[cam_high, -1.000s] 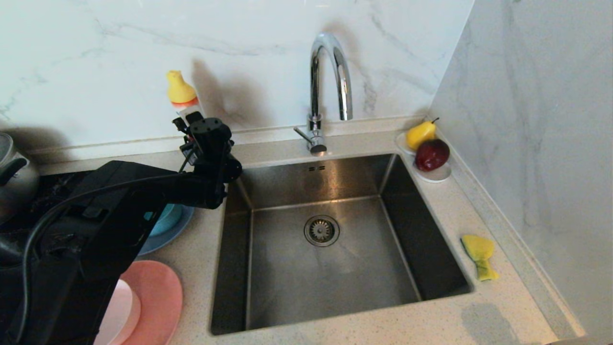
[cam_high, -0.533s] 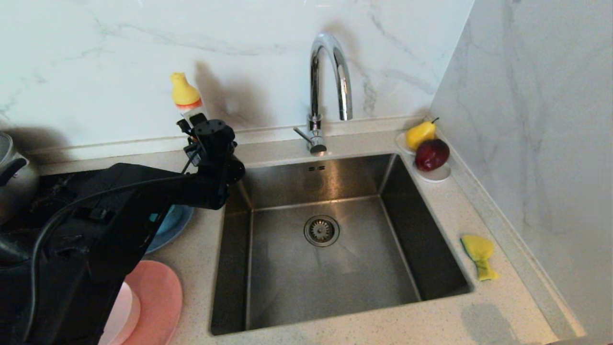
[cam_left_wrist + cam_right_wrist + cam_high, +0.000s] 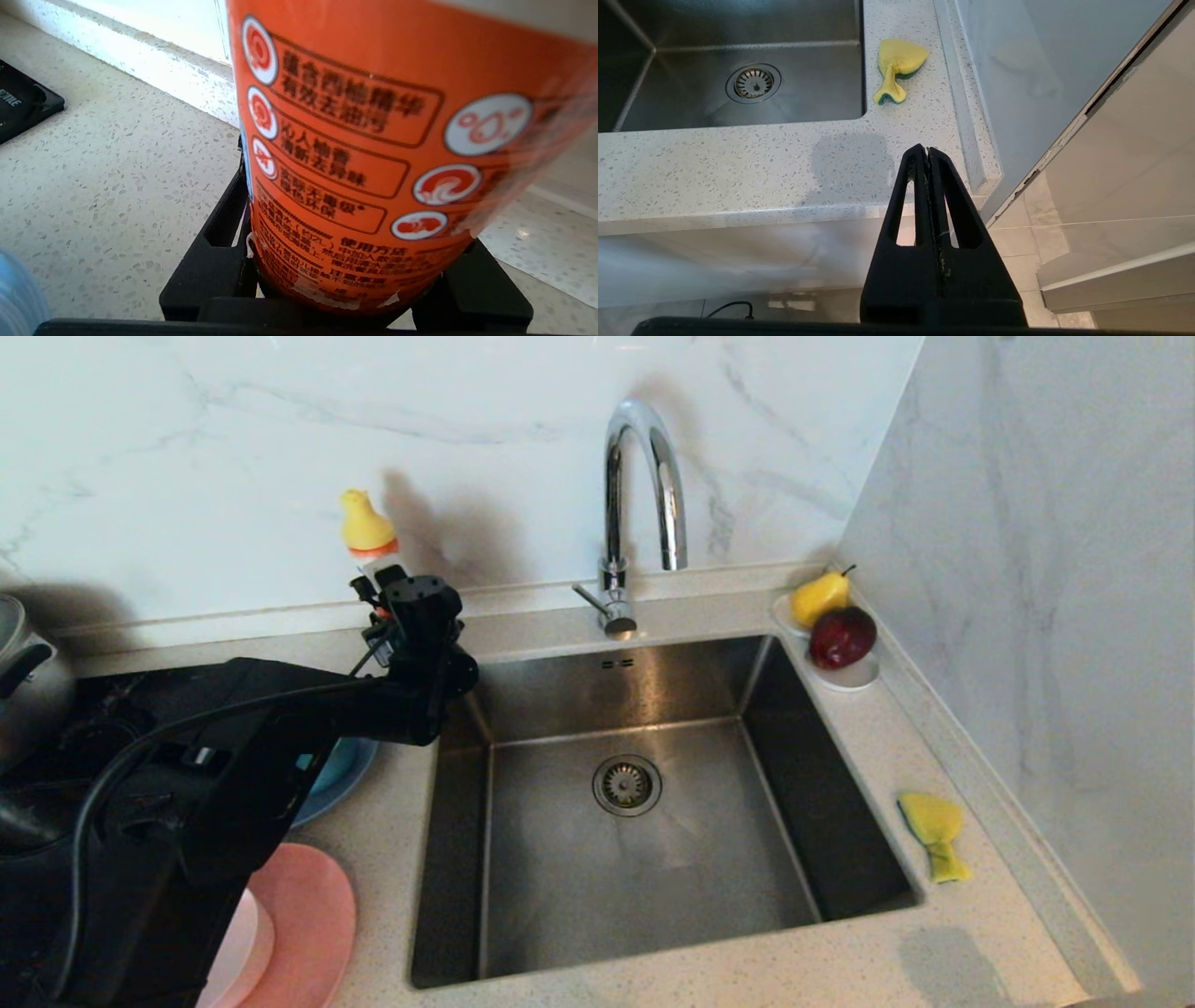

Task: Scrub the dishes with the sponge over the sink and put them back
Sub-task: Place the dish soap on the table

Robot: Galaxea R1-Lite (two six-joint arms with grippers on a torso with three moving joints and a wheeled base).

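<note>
My left gripper [image 3: 380, 581] is shut on an orange dish-soap bottle [image 3: 355, 154] with a yellow cap [image 3: 366, 525], held over the counter by the sink's back left corner. Black fingers [image 3: 219, 242] press both sides of the bottle near its base. The steel sink [image 3: 560, 887] is empty. The yellow sponge [image 3: 934, 833] lies on the counter right of the basin, also seen as the sponge [image 3: 896, 67] beyond my right gripper [image 3: 927, 151], which is shut and parked off the counter's front edge. Left of the sink sit a teal bowl [image 3: 332, 758] on a grey-blue plate [image 3: 347, 784], and a salmon-pink plate [image 3: 313, 915] with a pale pink bowl [image 3: 241, 943], partly hidden by my arm.
A chrome gooseneck tap [image 3: 640, 476] stands behind the basin. A white saucer [image 3: 850, 678] with a pear and a red fruit sits at the back right corner. A steel pot [image 3: 23, 681] rests on the black cooktop [image 3: 84, 719] at far left. Marble walls close the back and right.
The left gripper with the soap bottle has shifted slightly right and lower, toward the sink's back left corner. The right arm and sponge have not moved.
</note>
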